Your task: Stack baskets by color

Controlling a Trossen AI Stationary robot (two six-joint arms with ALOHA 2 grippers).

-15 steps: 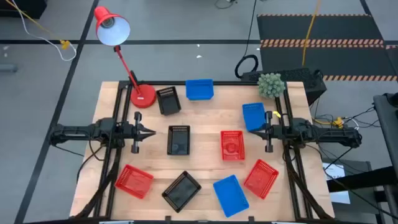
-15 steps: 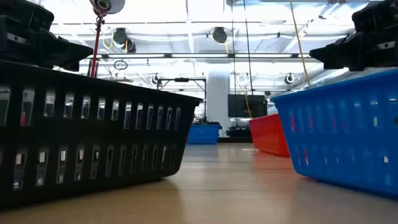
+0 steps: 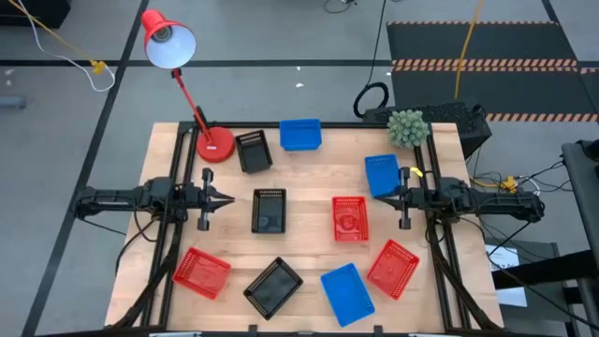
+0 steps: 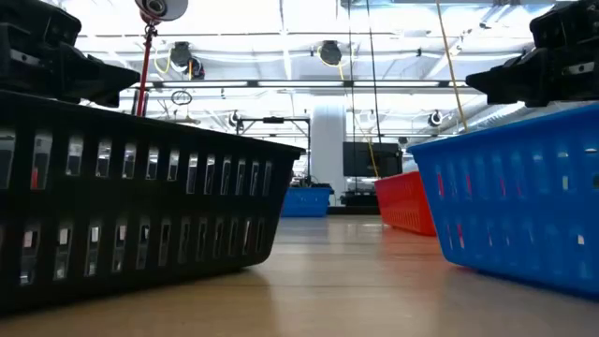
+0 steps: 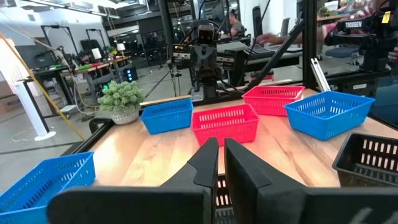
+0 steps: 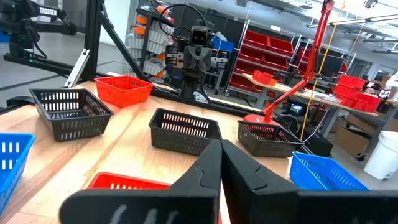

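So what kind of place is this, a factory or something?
More likely a robotics lab or workshop. Two robot arms are mounted at a wooden table, shelves of red storage bins line the back wall, and other workbenches with equipment fill the big, brightly lit hall.

Baskets (image 3: 349, 219) of perforated plastic, faintly glossy; counter (image 3: 309, 260) of pale, smooth wood grain; lamp base (image 3: 215, 145) glossy red; tools (image 3: 227, 199) matt black.

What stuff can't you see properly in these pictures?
- Low view: a black basket and a blue basket sit close to the camera and hide most of the table behind them.
- Low view: both are cut off by the picture's edges.
- Left wrist view: the people far behind are blurred.
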